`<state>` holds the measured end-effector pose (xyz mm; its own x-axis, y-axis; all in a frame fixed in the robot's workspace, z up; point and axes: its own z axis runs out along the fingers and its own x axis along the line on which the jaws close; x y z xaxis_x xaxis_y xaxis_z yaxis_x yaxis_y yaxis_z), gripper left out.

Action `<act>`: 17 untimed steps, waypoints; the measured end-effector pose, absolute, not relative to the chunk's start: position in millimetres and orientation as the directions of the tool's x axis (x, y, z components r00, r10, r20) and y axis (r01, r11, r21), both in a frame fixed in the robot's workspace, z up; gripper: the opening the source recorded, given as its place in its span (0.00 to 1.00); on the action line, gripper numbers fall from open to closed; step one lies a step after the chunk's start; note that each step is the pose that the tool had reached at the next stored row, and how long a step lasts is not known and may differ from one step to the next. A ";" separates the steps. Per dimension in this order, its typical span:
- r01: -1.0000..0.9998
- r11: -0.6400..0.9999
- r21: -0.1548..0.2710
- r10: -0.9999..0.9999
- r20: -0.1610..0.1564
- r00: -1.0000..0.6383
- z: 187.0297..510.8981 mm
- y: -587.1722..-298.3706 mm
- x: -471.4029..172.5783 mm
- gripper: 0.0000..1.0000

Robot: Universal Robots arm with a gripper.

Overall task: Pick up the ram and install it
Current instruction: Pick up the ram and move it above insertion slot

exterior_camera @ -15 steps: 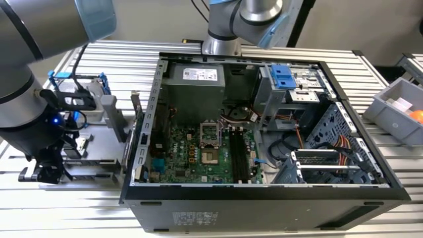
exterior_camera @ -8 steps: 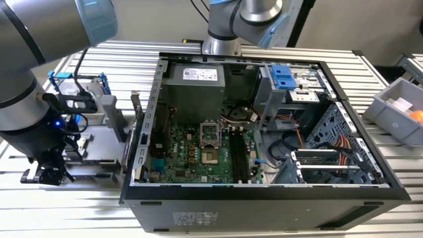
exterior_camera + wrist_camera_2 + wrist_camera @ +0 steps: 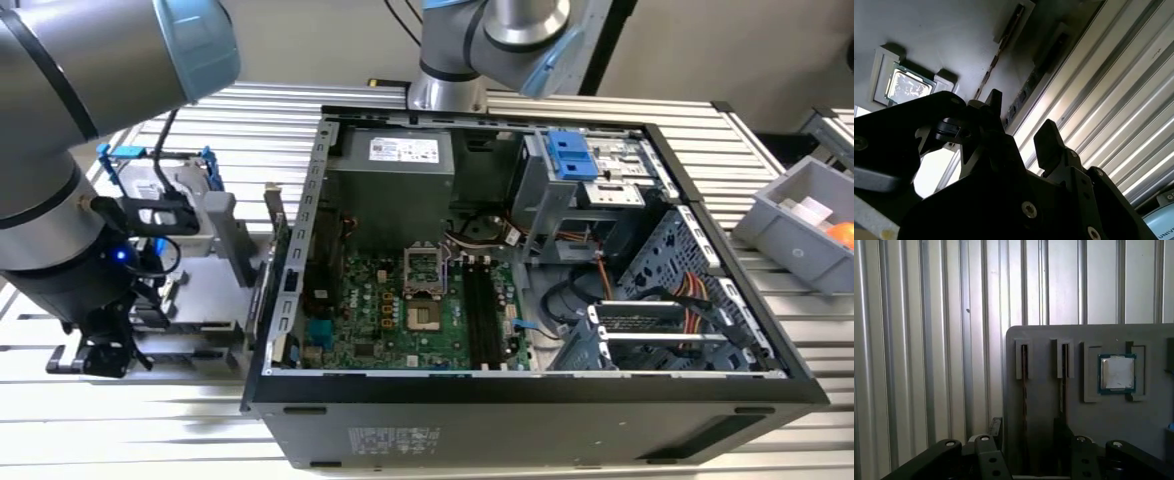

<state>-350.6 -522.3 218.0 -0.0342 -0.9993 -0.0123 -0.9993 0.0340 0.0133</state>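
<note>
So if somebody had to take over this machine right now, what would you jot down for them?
The tool is open and empty, close to the grey tray, which sits at the exterior view's left of the computer case.
The ram stands on edge in a tray slot, not gripped. What looks like a second stick is in the next slot, and a processor chip lies in a pocket.
Done: nothing picked up yet.
Left: both the pick-up and the install. The long black motherboard slots look empty.

The slatted metal table (image 3: pixel 134 440) carries an open computer case (image 3: pixel 534 420), a grey parts holder (image 3: pixel 1044 430) and a grey bin (image 3: pixel 774 230).
</note>
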 end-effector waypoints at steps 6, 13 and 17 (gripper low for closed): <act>-0.999 0.035 0.013 -0.999 -0.012 -0.036 212.4 -522.3 -350.6 1.00; -0.999 0.051 0.013 -0.999 -0.012 -0.051 206.9 -522.2 -350.5 1.00; -0.998 0.056 0.013 -0.998 -0.012 -0.056 197.5 -522.1 -350.1 1.00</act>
<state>-350.1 -522.1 197.5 -0.0563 -0.9983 -0.0117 -0.9983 0.0561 0.0133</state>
